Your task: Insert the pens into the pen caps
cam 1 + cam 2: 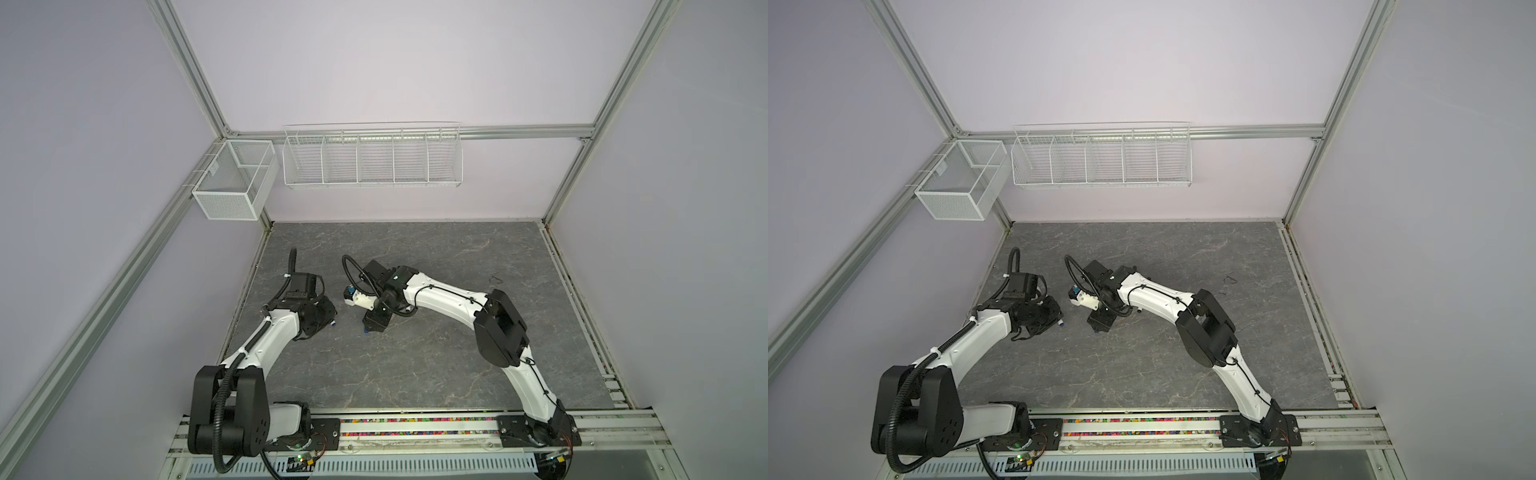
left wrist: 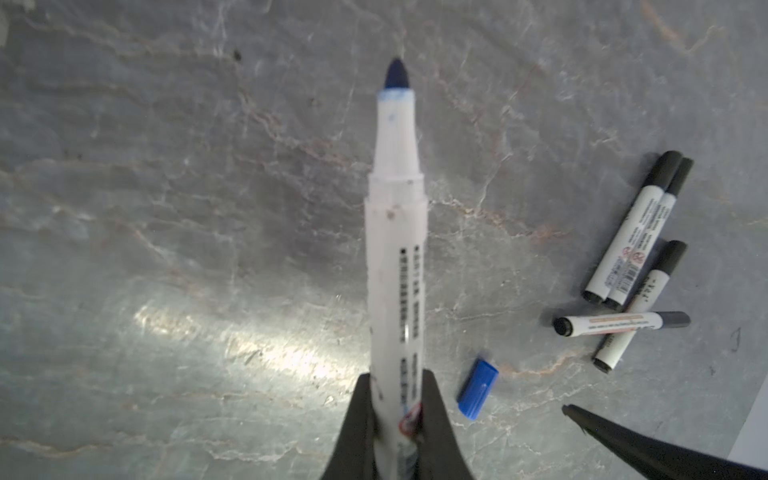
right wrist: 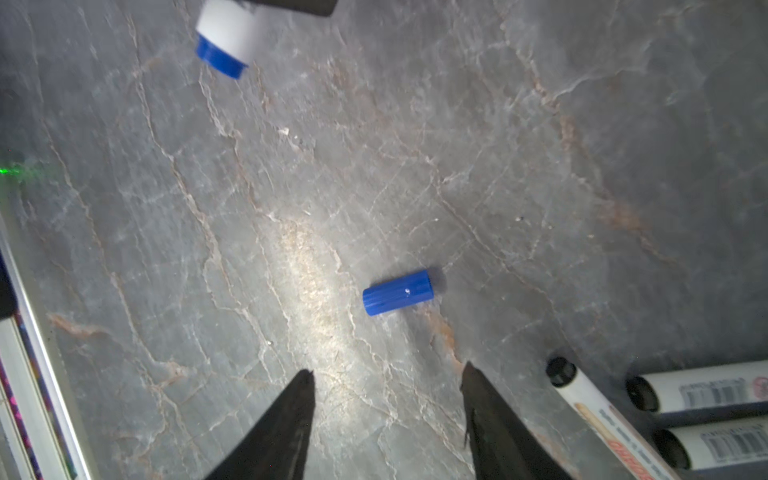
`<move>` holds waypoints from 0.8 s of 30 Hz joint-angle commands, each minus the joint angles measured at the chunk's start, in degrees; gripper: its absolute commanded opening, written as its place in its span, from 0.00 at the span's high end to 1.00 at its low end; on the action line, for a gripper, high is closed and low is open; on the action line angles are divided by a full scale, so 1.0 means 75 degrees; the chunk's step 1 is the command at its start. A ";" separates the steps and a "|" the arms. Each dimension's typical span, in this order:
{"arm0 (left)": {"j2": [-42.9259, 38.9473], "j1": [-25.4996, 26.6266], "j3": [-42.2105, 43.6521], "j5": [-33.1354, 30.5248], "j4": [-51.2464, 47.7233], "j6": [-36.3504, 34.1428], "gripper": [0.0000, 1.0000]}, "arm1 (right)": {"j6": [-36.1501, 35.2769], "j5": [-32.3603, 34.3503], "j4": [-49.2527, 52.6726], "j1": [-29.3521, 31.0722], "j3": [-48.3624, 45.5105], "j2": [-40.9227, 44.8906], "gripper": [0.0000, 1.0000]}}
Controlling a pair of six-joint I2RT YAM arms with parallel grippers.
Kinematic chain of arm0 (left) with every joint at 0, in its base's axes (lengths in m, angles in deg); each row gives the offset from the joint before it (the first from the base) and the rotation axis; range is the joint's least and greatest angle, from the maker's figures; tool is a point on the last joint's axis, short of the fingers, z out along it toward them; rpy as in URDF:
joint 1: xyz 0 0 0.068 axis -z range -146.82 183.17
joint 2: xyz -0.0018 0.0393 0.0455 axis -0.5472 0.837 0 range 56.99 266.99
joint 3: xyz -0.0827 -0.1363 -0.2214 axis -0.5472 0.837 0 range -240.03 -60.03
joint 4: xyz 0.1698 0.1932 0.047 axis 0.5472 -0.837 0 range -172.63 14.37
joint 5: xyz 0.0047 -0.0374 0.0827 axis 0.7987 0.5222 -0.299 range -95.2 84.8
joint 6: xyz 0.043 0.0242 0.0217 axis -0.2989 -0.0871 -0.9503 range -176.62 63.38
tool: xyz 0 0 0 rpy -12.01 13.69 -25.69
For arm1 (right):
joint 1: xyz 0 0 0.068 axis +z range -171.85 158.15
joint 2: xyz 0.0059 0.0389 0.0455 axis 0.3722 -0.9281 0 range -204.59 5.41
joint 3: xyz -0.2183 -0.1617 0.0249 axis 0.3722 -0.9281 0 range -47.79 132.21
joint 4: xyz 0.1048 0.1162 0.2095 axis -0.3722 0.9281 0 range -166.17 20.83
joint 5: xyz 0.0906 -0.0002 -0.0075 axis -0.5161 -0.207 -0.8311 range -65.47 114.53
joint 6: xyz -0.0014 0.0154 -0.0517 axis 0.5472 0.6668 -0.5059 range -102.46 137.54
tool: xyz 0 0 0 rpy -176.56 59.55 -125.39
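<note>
the counter is showing a smooth grey stone-look surface with pale veins, glinting softly under light. the blue-tipped pen is looking like matt white plastic, smudged, with black print. the blue cap is appearing as faintly ribbed, satin plastic. the wire basket is showing white-coated metal.

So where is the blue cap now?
In the right wrist view the blue cap lies on the tabletop ahead of the open right gripper, between the blue pen and the black pens.

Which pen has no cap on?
The blue-tipped pen, held in the left gripper. Its tip is bare; the four black pens lie on the table capped.
</note>
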 commanded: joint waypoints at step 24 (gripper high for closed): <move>-0.0598 -0.0152 -0.0041 -0.0358 -0.0514 0.0004 1.00 | -0.0665 0.0715 0.0300 0.0334 0.1061 -0.1422 0.31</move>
